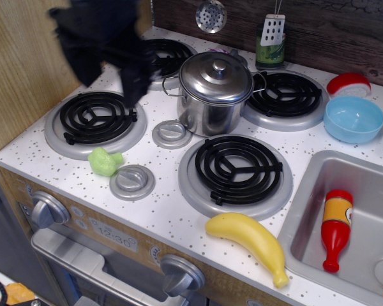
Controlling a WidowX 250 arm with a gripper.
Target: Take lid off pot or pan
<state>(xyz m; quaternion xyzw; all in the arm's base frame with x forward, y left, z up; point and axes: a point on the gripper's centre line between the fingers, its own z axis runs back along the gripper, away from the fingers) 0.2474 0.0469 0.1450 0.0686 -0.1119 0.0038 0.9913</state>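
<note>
I judge the lid (216, 76) light, stiff, slick; I'd pinch its knob (219, 65). Gripper (133, 92) blurred; fingers' state unclear.

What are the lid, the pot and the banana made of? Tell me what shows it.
The lid and the pot look like polished steel: both mirror the room and show bright glints. The banana looks like smooth moulded plastic, evenly yellow with a soft sheen and no blemishes, so probably a toy.
</note>
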